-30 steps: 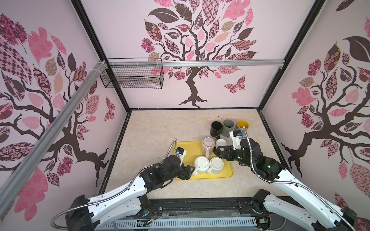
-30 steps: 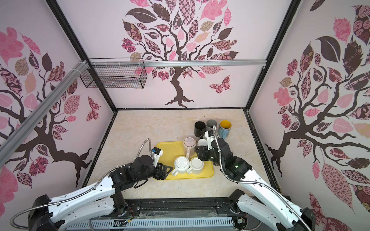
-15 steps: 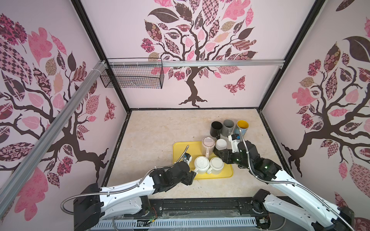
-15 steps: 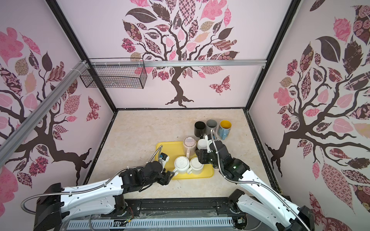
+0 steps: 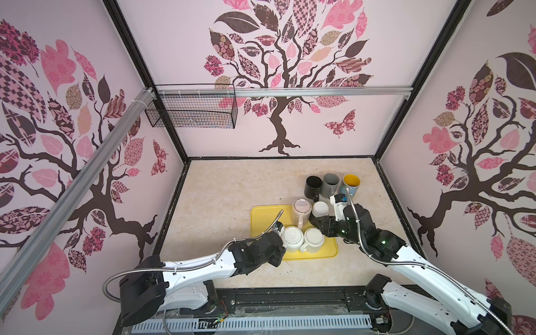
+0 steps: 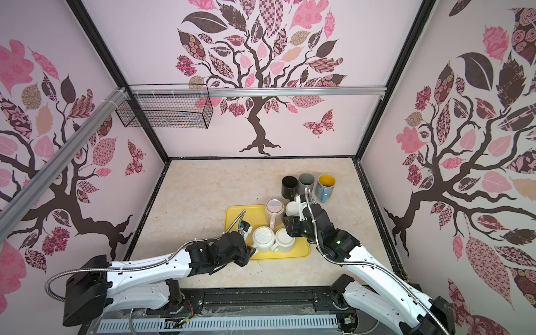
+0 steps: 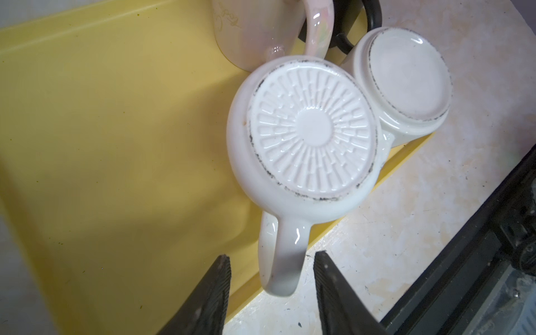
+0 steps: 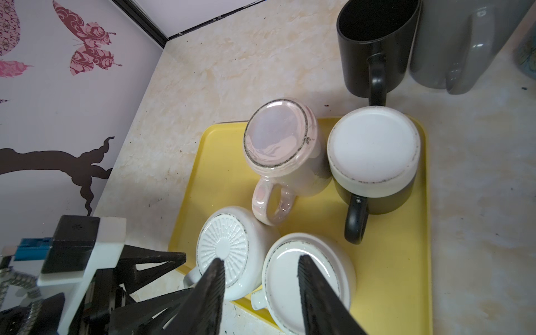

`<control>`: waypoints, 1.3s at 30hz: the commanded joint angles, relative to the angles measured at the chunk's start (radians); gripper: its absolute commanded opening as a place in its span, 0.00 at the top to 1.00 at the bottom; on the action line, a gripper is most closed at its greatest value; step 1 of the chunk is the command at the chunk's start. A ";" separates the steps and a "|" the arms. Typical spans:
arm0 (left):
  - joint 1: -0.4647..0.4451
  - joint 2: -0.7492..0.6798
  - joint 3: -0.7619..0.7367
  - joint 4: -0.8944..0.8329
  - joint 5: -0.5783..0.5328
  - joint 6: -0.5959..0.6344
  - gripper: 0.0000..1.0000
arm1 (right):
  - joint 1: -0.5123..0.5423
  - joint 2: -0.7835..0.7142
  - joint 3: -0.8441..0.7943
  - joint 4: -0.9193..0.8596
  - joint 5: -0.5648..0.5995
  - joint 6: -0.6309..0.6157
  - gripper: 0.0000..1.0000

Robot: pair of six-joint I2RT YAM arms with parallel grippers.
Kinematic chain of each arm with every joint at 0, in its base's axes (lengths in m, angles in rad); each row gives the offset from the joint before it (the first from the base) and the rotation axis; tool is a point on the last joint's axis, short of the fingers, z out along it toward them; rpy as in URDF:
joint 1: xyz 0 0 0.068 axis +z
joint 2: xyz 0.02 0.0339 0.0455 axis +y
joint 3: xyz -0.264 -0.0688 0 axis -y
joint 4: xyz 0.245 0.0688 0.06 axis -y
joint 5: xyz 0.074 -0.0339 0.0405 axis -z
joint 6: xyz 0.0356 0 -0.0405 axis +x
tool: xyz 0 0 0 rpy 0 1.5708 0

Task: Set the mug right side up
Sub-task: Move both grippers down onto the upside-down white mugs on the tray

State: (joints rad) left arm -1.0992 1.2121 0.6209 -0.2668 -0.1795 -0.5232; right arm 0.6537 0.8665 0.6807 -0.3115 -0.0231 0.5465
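Left gripper [image 7: 271, 255], earlier raised over the left half of the yellow tray [image 5: 262, 214], is now lowered to the tray's near edge. Its jaws flank the handle [image 7: 282, 232] of the ribbed-base white mug [image 5: 293, 238], and the left arm lies flatter and more outstretched. Right gripper [image 8: 260, 259] has shifted slightly toward the tray's near edge, above its right half.

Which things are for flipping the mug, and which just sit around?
For the job: ribbed-bottom white mug, left claw at its handle.
Just sitting: yellow tray, plain white mug, pink mug, white-bottomed black mug, upright black mug, grey mug, blue mug.
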 commanded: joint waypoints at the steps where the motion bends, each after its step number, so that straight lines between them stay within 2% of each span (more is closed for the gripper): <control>1: 0.015 0.015 0.048 0.040 0.005 0.019 0.52 | 0.006 0.015 -0.007 0.021 0.001 0.000 0.55; 14: 0.073 0.068 0.046 0.077 0.076 0.038 0.58 | 0.005 0.038 -0.010 0.038 -0.006 -0.002 0.55; 30: 0.075 0.104 0.069 0.072 0.158 0.074 0.65 | 0.007 0.048 -0.014 0.051 -0.016 -0.003 0.55; 39: 0.073 0.114 0.077 0.045 0.122 0.090 0.59 | 0.006 0.053 -0.020 0.061 -0.017 -0.003 0.54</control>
State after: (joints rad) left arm -1.0275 1.3182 0.6476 -0.2157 -0.0387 -0.4583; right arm 0.6537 0.9146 0.6605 -0.2718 -0.0387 0.5465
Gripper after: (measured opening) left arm 0.407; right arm 0.455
